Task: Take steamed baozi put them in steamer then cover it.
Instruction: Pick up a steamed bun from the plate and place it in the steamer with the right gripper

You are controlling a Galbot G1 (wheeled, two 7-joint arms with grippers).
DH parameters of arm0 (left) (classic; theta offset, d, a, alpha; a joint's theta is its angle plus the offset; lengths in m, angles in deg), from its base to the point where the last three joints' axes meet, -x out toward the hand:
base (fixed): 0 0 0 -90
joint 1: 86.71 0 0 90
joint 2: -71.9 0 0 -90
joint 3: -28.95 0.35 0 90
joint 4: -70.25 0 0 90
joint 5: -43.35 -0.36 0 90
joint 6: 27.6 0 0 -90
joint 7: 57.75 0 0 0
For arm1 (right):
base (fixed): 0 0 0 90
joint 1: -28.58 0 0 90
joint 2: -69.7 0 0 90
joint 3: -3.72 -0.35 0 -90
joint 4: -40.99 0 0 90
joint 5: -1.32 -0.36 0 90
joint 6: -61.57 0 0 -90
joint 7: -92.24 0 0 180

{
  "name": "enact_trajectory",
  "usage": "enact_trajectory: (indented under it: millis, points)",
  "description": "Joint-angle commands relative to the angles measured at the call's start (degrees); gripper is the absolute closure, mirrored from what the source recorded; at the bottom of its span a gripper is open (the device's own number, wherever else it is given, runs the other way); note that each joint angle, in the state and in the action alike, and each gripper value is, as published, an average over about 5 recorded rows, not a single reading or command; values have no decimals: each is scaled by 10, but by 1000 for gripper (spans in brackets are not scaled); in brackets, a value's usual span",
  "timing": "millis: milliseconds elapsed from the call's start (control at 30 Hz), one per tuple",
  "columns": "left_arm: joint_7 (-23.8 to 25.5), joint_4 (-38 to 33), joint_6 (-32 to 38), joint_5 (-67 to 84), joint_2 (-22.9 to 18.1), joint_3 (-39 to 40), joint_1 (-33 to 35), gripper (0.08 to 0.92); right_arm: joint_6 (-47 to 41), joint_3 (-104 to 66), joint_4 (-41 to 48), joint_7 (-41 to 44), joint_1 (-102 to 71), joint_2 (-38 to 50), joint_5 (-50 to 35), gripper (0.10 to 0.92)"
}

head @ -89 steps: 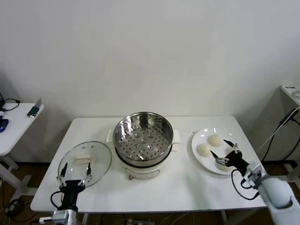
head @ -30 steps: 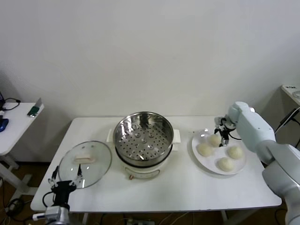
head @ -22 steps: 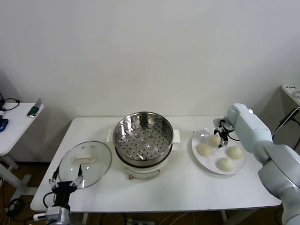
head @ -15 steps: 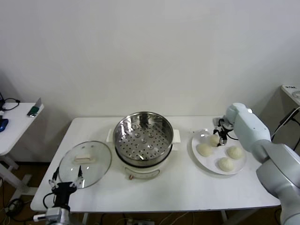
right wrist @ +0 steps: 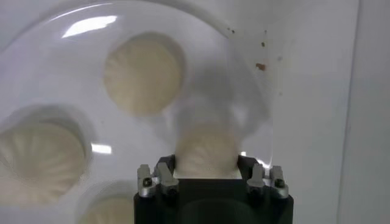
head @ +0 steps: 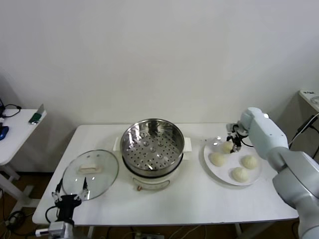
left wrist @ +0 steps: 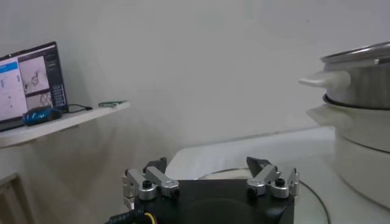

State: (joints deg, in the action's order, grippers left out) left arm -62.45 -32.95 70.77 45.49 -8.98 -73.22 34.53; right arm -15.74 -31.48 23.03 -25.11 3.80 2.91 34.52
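My right gripper (right wrist: 207, 167) is closed on the far baozi (right wrist: 206, 149) of the plate (head: 215, 172), right of the steamer (head: 152, 149). My left gripper (left wrist: 210, 179) waits open, near the cover (head: 90, 172). Squeezing soft dough may deform it or let it slip on lifting.

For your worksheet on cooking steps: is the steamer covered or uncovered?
Uncovered. The steamer shows its bare perforated tray, and the cover lies on the table beside it.

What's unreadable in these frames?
- Right wrist view: right gripper shut on one round cream-white bun; its own body hides the fingertips' contact.
- Same view: lowest bun cut off by the edge.
- Left wrist view: clear glass lid mostly hidden behind the left gripper.
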Motion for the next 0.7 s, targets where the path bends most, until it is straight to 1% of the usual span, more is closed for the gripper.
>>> enact_trajectory:
  millis: [33, 200, 333, 567, 700]
  points:
    - [1, -6, 0, -2, 0, -1, 7, 177, 10, 84, -71, 22, 37, 28, -91, 354]
    - [1, -10, 3, 3, 1, -5, 14, 177, 12, 222, -162, 46, 115, 53, -192, 355]
    - [0, -14, 3, 8, 2, -9, 18, 177, 25, 303, -216, 58, 189, 45, -255, 355]
    - [1, -22, 5, 10, 2, -9, 27, 177, 65, 415, -296, 80, 318, -14, -354, 355]
    - [1, -26, 6, 8, 2, -7, 31, 177, 105, 449, -328, 81, 359, -61, -373, 353]
